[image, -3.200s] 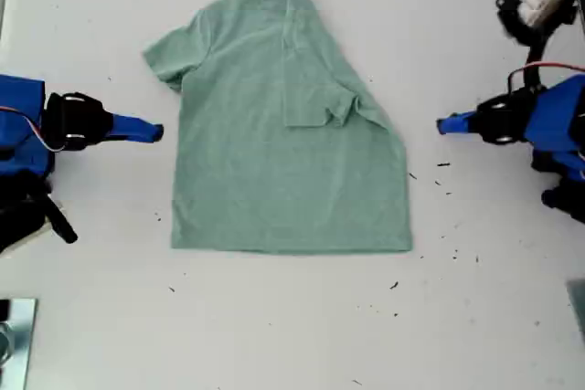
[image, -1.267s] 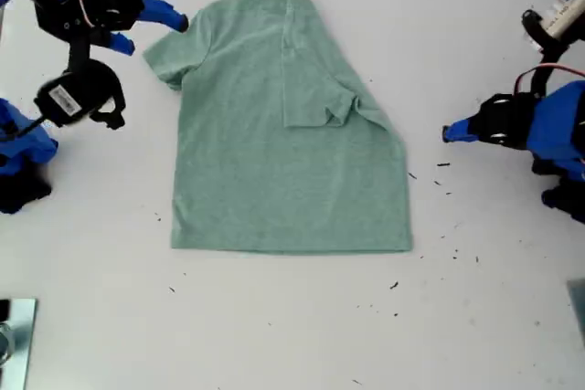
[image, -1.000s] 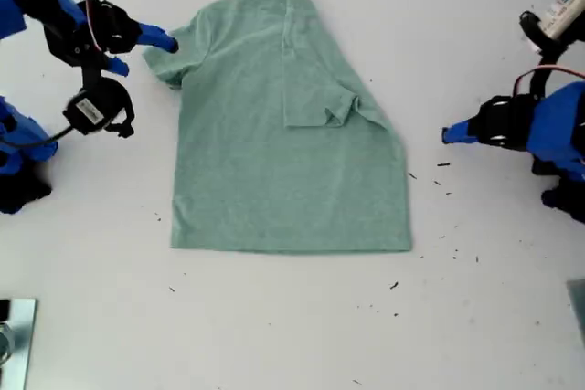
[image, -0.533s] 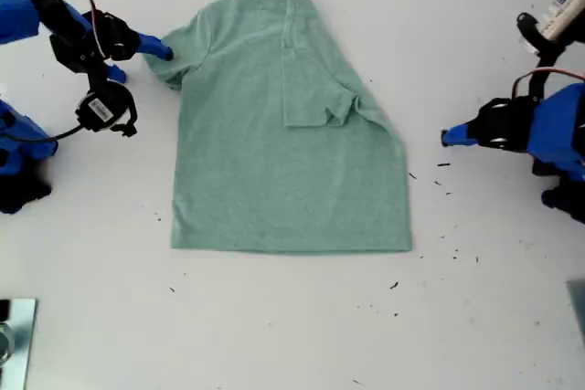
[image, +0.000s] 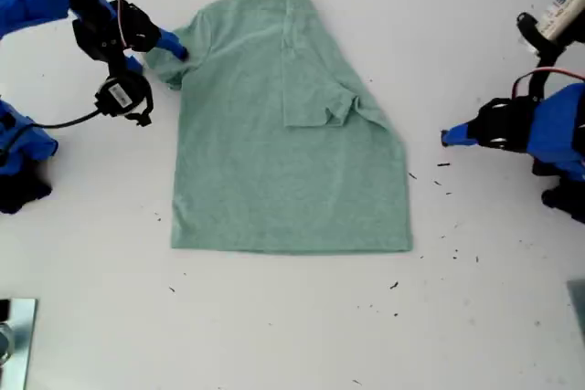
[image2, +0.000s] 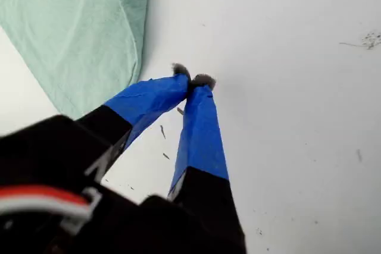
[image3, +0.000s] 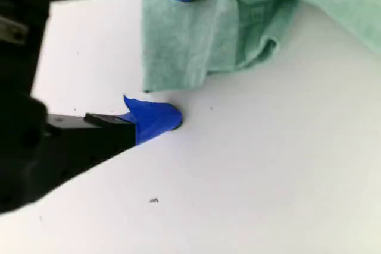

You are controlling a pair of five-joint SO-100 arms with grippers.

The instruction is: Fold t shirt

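One sleeve is already lying folded across the t shirt mid-table in the exterior view. My second gripper, jaws spread, is straddling the other sleeve's edge for pinching. My first gripper, jaws pressed together, is waiting beside the shirt's edge.

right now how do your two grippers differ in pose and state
My second gripper is open, one of its fingers on the table and the other over the sleeve of the t shirt; my first gripper is shut on nothing. The second is at the shirt's sleeve at the exterior view's left; the first rests apart from the shirt, near its edge, at that view's right. Both have blue fingers.
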